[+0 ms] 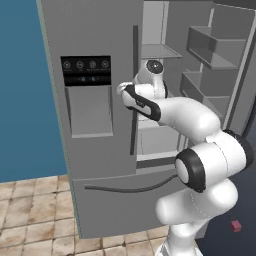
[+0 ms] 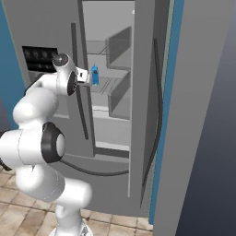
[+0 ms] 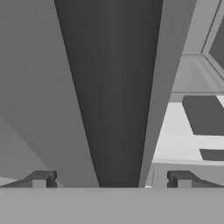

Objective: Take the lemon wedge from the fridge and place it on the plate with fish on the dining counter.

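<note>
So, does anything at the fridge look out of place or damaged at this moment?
Nothing looks damaged or spilled. The fridge has its right door swung partly open while the left door is shut. A small blue bottle stands upright on a shelf inside. The gripper is open, its fingertips either side of the left door's dark handle.

Grey fridge (image 1: 95,125), right door open, apparently only partly.

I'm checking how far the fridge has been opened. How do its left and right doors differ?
The left door is shut and carries the black dispenser panel; the right door is swung open, showing shelves and a small blue bottle, and carries no panel. Both are grey with dark vertical handles.
</note>
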